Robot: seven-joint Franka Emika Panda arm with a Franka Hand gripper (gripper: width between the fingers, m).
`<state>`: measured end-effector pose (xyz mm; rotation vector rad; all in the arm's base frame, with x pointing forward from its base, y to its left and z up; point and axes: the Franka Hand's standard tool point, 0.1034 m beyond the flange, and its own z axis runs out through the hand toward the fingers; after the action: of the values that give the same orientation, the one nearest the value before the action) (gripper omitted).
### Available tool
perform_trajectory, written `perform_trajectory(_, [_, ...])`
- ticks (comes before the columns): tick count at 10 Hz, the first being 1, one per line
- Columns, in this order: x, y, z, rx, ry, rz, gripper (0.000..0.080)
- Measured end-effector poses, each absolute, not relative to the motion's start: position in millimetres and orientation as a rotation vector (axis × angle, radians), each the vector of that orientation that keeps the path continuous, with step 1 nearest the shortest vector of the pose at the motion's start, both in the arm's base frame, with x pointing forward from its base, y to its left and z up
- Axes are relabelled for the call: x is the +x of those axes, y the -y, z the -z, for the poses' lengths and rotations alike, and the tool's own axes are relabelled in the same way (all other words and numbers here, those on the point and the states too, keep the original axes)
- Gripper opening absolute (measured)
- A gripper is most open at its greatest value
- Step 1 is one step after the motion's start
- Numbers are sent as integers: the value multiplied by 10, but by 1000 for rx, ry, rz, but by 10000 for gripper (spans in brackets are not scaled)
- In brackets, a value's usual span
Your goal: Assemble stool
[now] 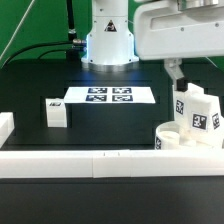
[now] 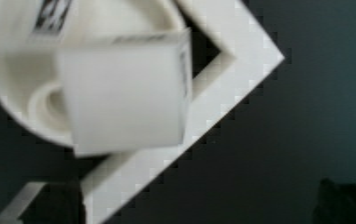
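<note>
The round white seat lies at the exterior view's right, in the corner of the border rails. Two white tagged legs stand upright on it. A third leg lies loose on the table at the exterior view's left. My gripper hangs just above and in front of the legs on the seat. In the wrist view its fingertips stand far apart, so it is open and empty. That view shows one leg on the seat from above.
The marker board lies in the middle in front of the robot base. White border rails run along the front, with a piece at the left edge. The rail corner sits beside the seat.
</note>
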<state>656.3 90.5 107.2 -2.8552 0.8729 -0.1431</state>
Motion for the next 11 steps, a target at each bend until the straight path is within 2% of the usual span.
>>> perform_trajectory(1, [6539,-971,-1063,-2901,-743,146,649])
perform_trajectory(2, [6562,-984,-1126,-2920,-680,209,649])
perform_trajectory(5, [6553,-900,-1112,-3003,-441,225,649])
perform_trajectory(6, [6553,-884,-1110,-3045,-273,233,649])
perform_trajectory(7, [6534,-913,-1091,-3091,104,232,649])
perform_trajectory(9, [6478,-990,-1007,-3070,586,86,649])
perform_trajectory(11, [6521,-979,-1015,-3053,748,141,649])
